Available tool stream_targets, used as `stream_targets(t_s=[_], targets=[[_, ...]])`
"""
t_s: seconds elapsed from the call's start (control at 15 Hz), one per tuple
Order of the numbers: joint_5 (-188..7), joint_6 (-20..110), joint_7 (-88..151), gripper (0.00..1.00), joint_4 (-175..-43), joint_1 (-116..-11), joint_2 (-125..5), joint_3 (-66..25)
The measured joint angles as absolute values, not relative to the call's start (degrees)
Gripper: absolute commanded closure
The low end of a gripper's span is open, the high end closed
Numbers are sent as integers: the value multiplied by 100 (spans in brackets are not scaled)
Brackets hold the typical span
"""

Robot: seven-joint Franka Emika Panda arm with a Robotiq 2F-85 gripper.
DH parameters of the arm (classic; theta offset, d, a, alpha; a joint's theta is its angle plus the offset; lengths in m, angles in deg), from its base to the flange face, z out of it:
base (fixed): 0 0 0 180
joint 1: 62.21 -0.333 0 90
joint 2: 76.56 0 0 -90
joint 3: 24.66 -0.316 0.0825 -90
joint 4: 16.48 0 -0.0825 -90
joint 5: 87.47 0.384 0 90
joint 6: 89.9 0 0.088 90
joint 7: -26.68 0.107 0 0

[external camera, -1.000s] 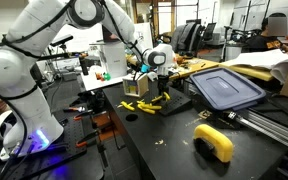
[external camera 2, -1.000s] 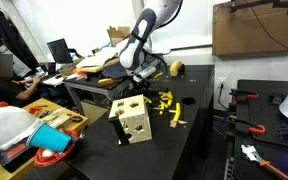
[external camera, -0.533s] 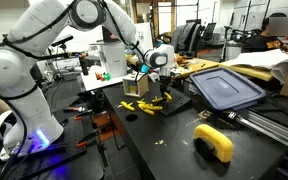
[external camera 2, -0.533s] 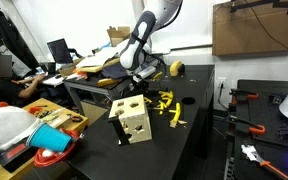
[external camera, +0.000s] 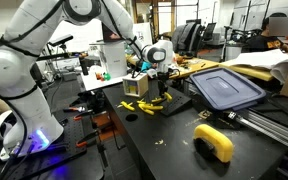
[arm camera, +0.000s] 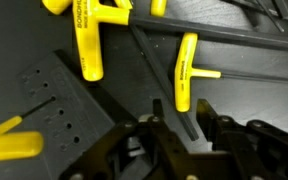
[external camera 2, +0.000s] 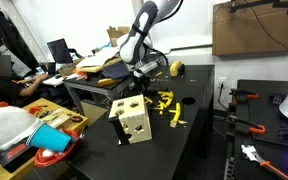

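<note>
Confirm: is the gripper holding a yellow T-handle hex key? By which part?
No. In the wrist view the gripper sits around the dark shaft of a yellow T-handle hex key, but the jaws are open.

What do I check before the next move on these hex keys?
1. Tool lined up on key: ok, a dark shaft runs between the jaws in wrist view.
2. Grip on that shaft: not yet, the jaws stand near it but are open.
3. Key free of other keys: cannot tell, dark shafts overlap beside it.
4. Block clear of tool: ok, off to one side.
5. Box clear of arm: ok, stands apart in an exterior view.
</note>
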State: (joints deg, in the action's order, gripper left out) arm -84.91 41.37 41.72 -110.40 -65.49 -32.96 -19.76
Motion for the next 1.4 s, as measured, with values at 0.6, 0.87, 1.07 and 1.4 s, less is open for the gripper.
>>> stream_targets(t_s=[0.6, 0.87, 1.07, 1.4], targets=[[-8489, 3983, 4169, 0, -12252, -6578, -4294, -2141], [-8350, 3995, 4187, 0, -12253, -6577, -4245, -2221], [-8218, 4006, 4409, 0, -12115, -6574, -4087, -2230], [-8044, 4006, 4864, 0, -11654, -6544, -3649, -2170]])
